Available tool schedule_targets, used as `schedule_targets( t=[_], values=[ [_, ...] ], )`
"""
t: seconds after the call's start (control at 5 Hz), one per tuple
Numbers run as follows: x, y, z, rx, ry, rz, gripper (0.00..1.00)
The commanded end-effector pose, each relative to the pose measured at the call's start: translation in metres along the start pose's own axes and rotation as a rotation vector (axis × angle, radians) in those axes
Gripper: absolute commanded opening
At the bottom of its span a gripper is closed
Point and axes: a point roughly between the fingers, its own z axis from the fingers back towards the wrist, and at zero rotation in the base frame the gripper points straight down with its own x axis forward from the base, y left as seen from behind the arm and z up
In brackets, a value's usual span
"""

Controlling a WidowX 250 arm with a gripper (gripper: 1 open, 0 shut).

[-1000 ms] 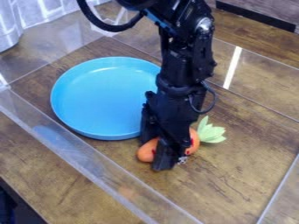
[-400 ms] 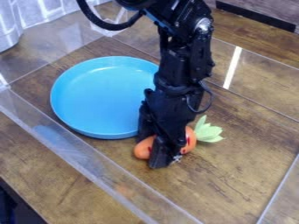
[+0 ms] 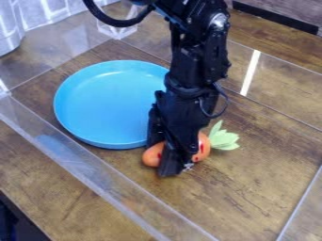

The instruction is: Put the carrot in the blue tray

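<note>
Looking down at the wooden counter, we see the black robot arm reaching in from the top and pointing its gripper straight down. The gripper is clenched on the carrot, whose orange body shows on both sides of the dark jaws, while its light green leafy top sticks out to the right of the gripper. We cannot tell for sure whether the carrot rests on the counter or hangs just clear of it, since the gripper covers its middle and underside.

The blue tray lies flat on the counter to the left of the carrot, and we see its near right rim passing just beside the gripper body. The carrot sits outside the tray, just off that rim, on the side nearer the camera. We see nothing lying in the tray's blue well.

A clear plastic wall runs along the counter in front of the tray, and bright light glares off the wood to the right of the arm.
</note>
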Motion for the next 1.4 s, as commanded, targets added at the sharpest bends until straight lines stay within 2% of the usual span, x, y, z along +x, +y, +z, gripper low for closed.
schedule_targets(
  t=[0.0, 0.4, 0.8, 1.0, 1.2],
  values=[
    [-0.002, 0.011, 0.030, 0.046, -0.077, 0.016, 0.00],
    [-0.007, 0.010, 0.042, 0.067, -0.086, 0.005, 0.00],
    [-0.011, 0.010, 0.050, 0.075, -0.102, -0.007, 0.00],
    [-0.018, 0.006, 0.064, 0.096, -0.124, -0.015, 0.00],
    [-0.031, 0.009, 0.082, 0.130, -0.147, -0.010, 0.00]
  ],
)
